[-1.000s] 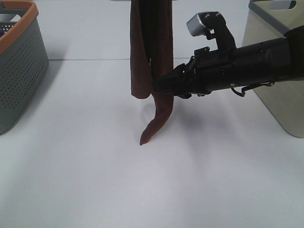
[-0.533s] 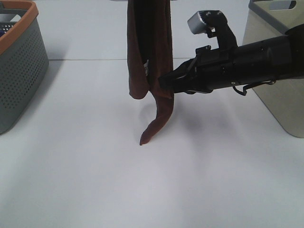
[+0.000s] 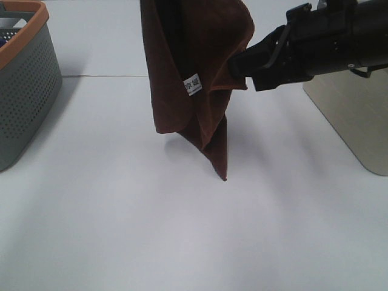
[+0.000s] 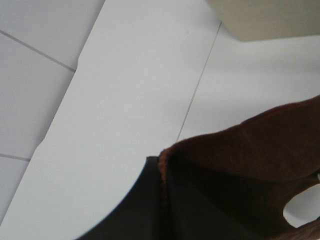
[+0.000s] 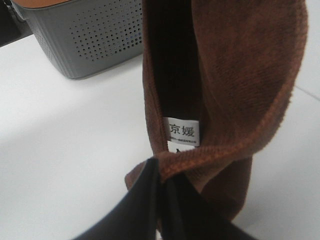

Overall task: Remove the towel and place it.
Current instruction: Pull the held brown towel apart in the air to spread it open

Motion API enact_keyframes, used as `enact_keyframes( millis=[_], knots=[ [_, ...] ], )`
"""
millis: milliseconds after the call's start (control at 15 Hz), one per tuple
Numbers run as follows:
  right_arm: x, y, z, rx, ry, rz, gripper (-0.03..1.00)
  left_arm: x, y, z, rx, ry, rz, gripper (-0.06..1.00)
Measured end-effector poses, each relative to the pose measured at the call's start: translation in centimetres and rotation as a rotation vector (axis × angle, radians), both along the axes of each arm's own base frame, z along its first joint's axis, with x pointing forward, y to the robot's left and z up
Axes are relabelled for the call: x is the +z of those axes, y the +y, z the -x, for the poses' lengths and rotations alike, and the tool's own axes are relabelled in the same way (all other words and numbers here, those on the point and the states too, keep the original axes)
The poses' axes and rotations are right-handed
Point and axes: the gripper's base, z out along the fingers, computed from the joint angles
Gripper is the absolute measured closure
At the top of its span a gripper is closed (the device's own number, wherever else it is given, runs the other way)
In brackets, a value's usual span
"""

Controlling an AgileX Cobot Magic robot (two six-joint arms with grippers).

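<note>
White table (image 3: 121, 230) lies under one towel (image 3: 182, 60) hanging at 12 o'clock, one tag (image 3: 192, 85) showing; the right gripper (image 3: 237, 64) at 2 o'clock is clamped on its hem, and the left gripper (image 4: 161, 172) looks pinched on its top edge. Removal seems done; placing calls for lowering it, perhaps toward one of two baskets, grey basket (image 3: 24, 91) at 9 o'clock or beige basket (image 3: 351, 121) at 3

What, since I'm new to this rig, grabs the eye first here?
The reddish-brown towel hangs mid-air at top centre, white tag showing. The right gripper pinches its edge from the right; a grey basket stands at the far left on the white table.
</note>
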Motion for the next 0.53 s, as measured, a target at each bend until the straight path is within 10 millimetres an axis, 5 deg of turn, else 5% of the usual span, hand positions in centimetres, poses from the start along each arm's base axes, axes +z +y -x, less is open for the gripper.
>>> enact_keyframes(
  millis=[200, 467, 533],
  knots=[
    [2.3, -0.9, 1.0, 0.002, -0.132, 0.091, 0.97, -0.8, 1.3, -0.1, 0.119, 0.064, -0.098, 0.94],
    [2.8, -2.0, 0.5, -0.054, -0.253, 0.245, 0.97, -1.5, 2.3, 0.0, 0.214, 0.169, -0.113, 0.94],
    [4.0, -2.1, -0.1, -0.045, -0.333, 0.312, 0.97, -2.2, 4.1, -1.1, 0.3, 0.236, -0.08, 0.94]
  ],
)
